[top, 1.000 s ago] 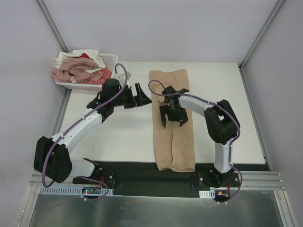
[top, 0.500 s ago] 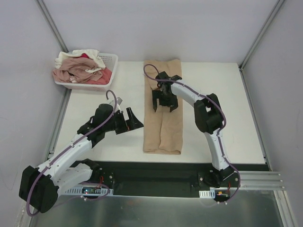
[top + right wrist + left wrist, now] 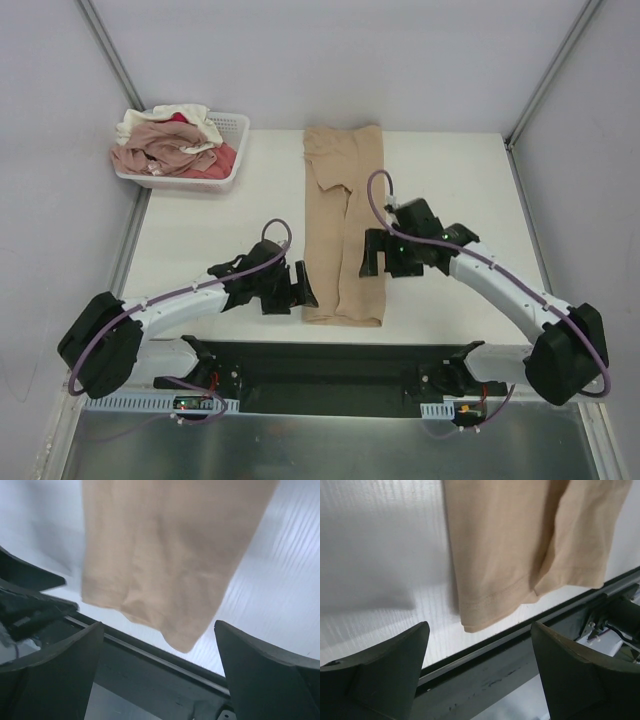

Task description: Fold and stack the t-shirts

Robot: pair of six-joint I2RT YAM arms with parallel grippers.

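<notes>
1 tan-beige t-shirt (image 3: 343, 230) is laid on the white counter (image 3: 220, 225), folded lengthwise into a long narrow strip that runs from the far edge almost to the near edge. The left end effector (image 3: 298, 288) is held just beside the strip's near left corner, its fingers (image 3: 380, 665) spread wide with nothing between them. The right end effector (image 3: 388, 262) is poised at the strip's right edge, likewise spread wide and empty. The pink, cream-white and red t-shirts (image 3: 165, 148) are heaped in a white lattice basket (image 3: 238, 130) at the counter's far left corner.
</notes>
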